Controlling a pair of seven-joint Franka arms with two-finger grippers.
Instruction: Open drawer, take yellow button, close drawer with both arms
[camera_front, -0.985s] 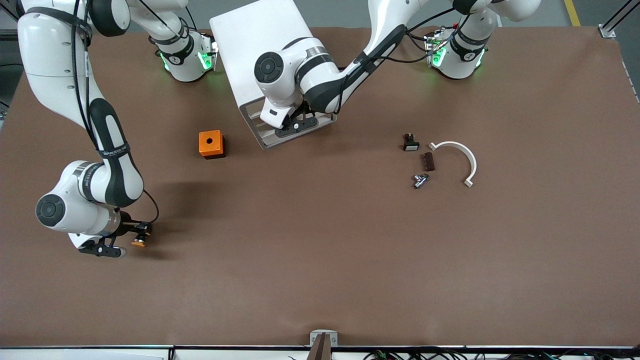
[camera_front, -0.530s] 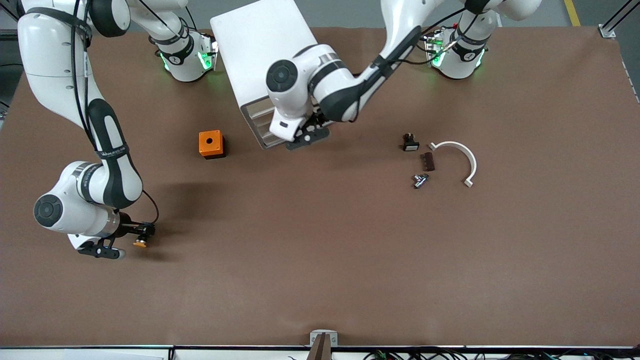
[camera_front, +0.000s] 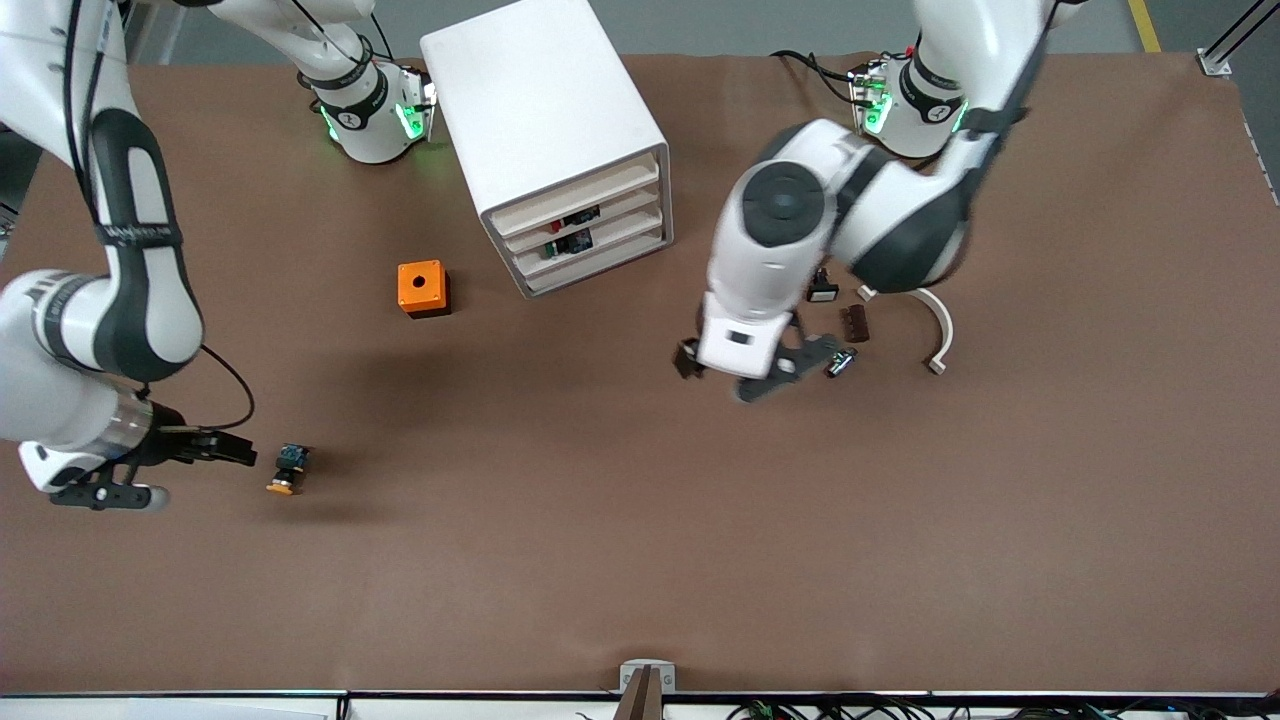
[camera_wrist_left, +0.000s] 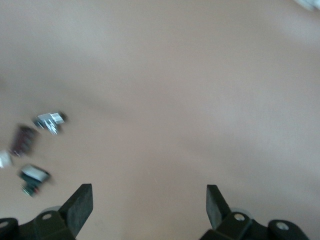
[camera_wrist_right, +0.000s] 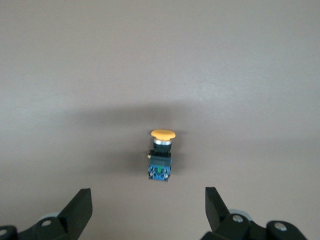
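The white cabinet (camera_front: 545, 130) stands on the brown table (camera_front: 640, 560) near the robots' bases. It has four flat drawers. The top drawer (camera_front: 575, 198) is pushed in, and all four sit flush with the front. Small dark parts (camera_front: 572, 230) show through the fronts of the two middle drawers. What is in the top drawer cannot be seen.

The button (camera_front: 289, 469) lies on its side on the table, out of the cabinet, toward the right arm's end and nearer to the front camera than the orange box with a hole (camera_front: 422, 288). In the right wrist view the button (camera_wrist_right: 160, 155) shows a yellow cap and a black and blue body.

The right gripper (camera_front: 190, 450) is raised well away from the button, not touching it. Its fingers (camera_wrist_right: 80, 210) are spread wide with nothing between them.

The left gripper (camera_front: 760, 365) hangs over the table near a small silver part (camera_front: 840, 362). Its fingers (camera_wrist_left: 80, 205) are wide apart and hold nothing. Close by lie a dark brown block (camera_front: 855, 322), a small black and white part (camera_front: 822, 290) and a white curved piece (camera_front: 935, 325).
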